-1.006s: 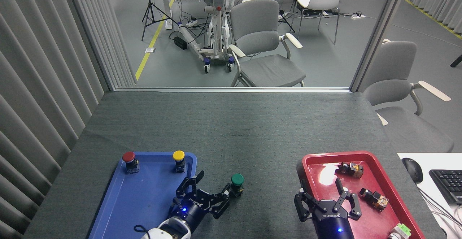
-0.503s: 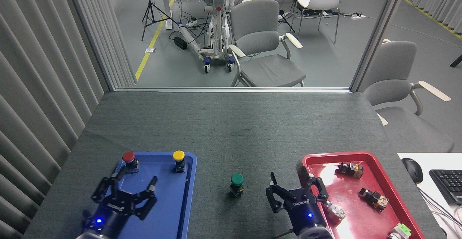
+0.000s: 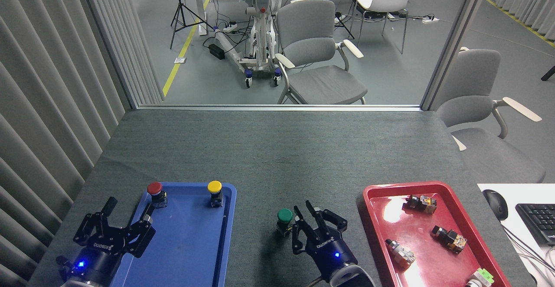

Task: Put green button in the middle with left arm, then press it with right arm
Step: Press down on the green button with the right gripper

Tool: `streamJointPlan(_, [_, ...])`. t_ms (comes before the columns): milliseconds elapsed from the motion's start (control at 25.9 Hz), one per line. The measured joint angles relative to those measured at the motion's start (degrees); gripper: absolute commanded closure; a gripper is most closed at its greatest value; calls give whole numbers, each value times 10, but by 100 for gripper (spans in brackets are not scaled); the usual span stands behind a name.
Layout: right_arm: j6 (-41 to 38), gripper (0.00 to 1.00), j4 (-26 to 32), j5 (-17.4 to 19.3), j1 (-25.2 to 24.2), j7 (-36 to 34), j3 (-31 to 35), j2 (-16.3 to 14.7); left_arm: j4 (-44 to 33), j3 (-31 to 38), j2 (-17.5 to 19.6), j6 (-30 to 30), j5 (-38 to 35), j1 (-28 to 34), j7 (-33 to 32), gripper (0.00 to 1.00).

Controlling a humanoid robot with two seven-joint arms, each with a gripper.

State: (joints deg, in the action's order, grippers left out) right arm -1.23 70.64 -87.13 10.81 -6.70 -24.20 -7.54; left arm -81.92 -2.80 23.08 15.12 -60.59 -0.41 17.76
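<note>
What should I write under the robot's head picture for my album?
Green button sits on the grey table between two trays, right end effector beside it, left end effector open by the blue tray.

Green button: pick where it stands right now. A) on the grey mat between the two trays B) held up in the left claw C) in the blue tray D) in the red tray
A: the green button stands on the grey mat, between the blue tray and the red tray, beside the right claw.

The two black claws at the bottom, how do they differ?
The left gripper has two fingers spread open at the blue tray's left edge; the right gripper has two fingers, drawn closer, right beside the green button. Both are black with blue lights.
</note>
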Motion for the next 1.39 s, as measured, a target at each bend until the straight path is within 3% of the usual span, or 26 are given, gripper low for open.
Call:
streamJointPlan(309, [5,94,-54,-2,30,3,-22,28,-1,21,-3,5,6,0,-86,1])
streamJointPlan(773, [22,94,-112,0,56,5,-28,45,1,27,-3,6,51,0,-88,1])
streamJointPlan(1392, [26,90,-134,4,60,22,-35,44,18,29,-24,10,63,-11,-87,1])
